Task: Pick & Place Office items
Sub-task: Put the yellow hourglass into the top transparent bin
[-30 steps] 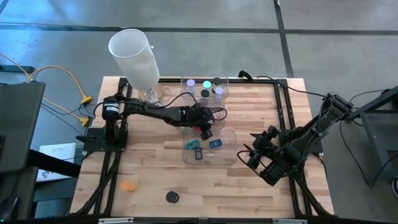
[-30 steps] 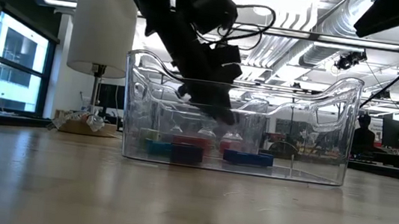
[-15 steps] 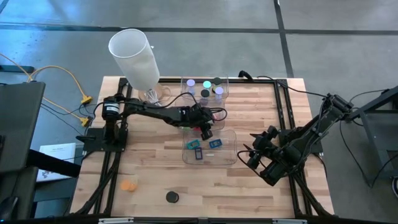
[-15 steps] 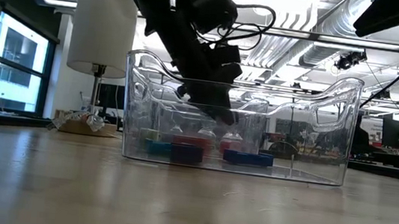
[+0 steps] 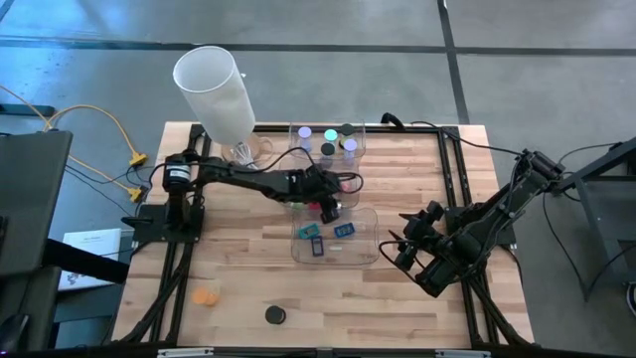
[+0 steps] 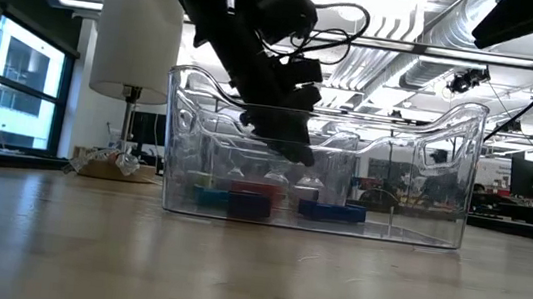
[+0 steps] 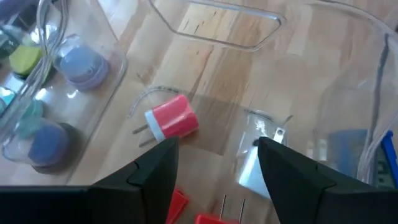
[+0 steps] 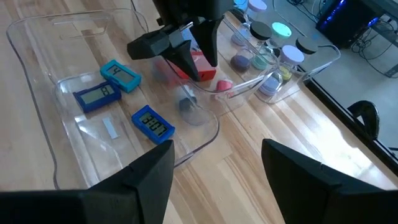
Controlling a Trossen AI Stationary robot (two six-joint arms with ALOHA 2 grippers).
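My left gripper (image 5: 327,207) (image 7: 217,180) is open and empty, low over the middle clear bin. Just past its fingertips a red block with a white end (image 7: 171,119) lies on the bin floor; more red pieces (image 7: 178,203) lie below the fingers. Teal (image 8: 121,73) and blue blocks (image 8: 152,123) lie flat in the near bin. Lavender, teal and black discs sit in the far bin (image 5: 329,140). An orange disc (image 5: 206,296) and a black disc (image 5: 275,314) lie on the table. My right gripper (image 5: 402,249) waits open at the table's right.
A tall white cylinder (image 5: 213,88) stands at the table's far left corner. Three clear bins sit close together at the table's middle. A small white piece (image 7: 254,175) lies on the near bin's floor. Bare wood lies along the table's near edge around the two loose discs.
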